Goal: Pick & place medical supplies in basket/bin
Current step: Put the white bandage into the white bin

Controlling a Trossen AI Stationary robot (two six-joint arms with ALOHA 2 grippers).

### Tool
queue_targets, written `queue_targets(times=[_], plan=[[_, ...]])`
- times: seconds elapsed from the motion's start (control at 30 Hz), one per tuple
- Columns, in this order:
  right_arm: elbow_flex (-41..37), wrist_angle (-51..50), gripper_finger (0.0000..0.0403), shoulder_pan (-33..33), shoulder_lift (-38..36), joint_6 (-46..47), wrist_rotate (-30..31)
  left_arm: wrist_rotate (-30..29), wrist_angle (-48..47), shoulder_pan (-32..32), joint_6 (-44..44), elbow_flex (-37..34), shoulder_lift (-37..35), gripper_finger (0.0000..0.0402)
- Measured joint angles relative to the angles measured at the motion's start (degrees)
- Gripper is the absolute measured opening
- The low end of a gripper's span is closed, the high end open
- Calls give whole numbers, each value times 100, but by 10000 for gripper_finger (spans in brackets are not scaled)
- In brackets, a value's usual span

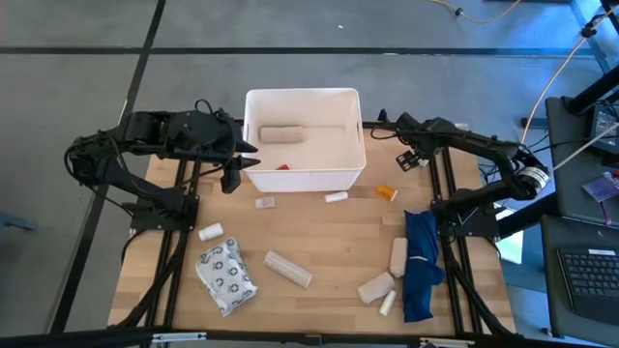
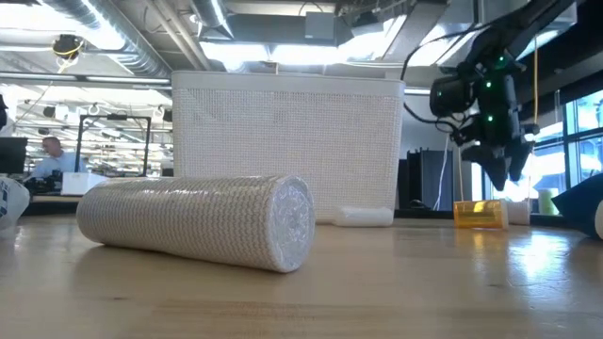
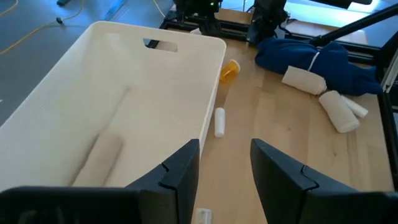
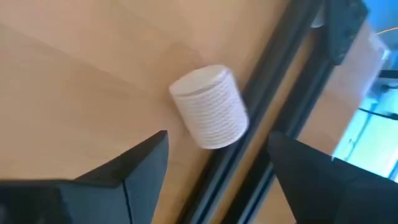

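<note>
The white tub stands at the table's far middle with a beige roll lying inside. My left gripper hangs open over the tub's near left corner, touching nothing. My right gripper is open near the far right edge, its fingers above and just short of a small white ridged roll without touching it. A white tube and the orange bottle lie just in front of the tub. The grey ring-patterned packet and a beige roll rest nearer the front.
A dark-blue cloth lies at the right, with beige and white rolls beside it. Small white pieces sit left of centre. A black frame rail runs right beside the ridged roll. Bare wood shows mid-table.
</note>
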Motion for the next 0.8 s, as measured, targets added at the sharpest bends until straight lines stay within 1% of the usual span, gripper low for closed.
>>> queue_targets(times=[0.17,0.23,0.27,0.5,0.8], plan=[[-23,150,249,14,267,98,-5,0,4,0,0,0,0,136],[-21,210,241,-16,444,4,-152,0,4,0,0,0,0,136],[-21,212,237,-29,545,-13,-129,0,4,0,0,0,0,136],[-23,203,213,37,1121,294,497,0,7,0,-1,0,0,136],[-13,303,188,57,1603,253,620,0,7,0,-2,0,0,136]])
